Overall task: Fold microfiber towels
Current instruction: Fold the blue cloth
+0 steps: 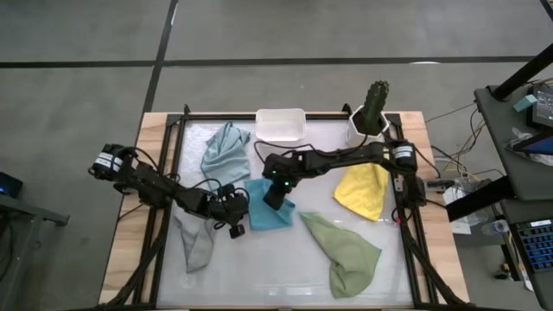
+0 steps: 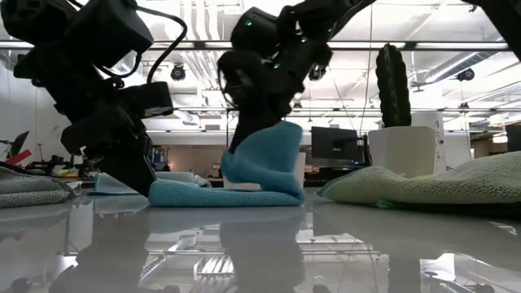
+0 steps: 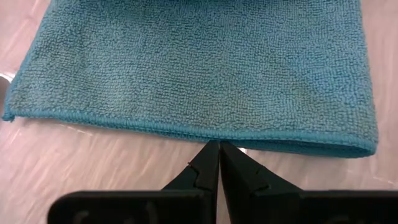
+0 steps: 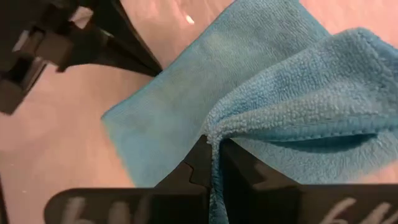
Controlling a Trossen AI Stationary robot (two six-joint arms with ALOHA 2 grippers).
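Note:
The bright blue towel (image 1: pixel 281 216) lies at mid-table, partly doubled over. Its lower layer is flat on the table and one part (image 2: pixel 273 150) is raised. My right gripper (image 4: pixel 211 142) hangs over it, shut on that raised part. My left gripper (image 3: pixel 214 148) is shut, slants down, and has its tips at the towel's hemmed edge (image 3: pixel 143 123) on the table's left side. Four more towels lie around: pale blue-grey (image 1: pixel 225 151), grey (image 1: pixel 194 246), sage green (image 1: pixel 346 255) and yellow (image 1: pixel 363 192). My left gripper's shut fingertips (image 3: pixel 208 155) meet the table right at the towel's hemmed left edge (image 3: pixel 214 138). Whether they press on the hem or only stand against it I cannot tell. My right gripper pinches a bunched bit of the towel's hemmed edge (image 4: pixel 217 132) between its two fingers, slanting down from the table's right. That part is lifted and curls over the flat layer (image 4: pixel 168 99), which stays on the table.
A white plastic tub (image 1: pixel 281 125) stands at the far edge, and a cactus in a white pot (image 1: pixel 371 112) at the far right. The grey towel lies close under the left arm. Bare tabletop (image 1: pixel 259 268) lies toward the near edge.

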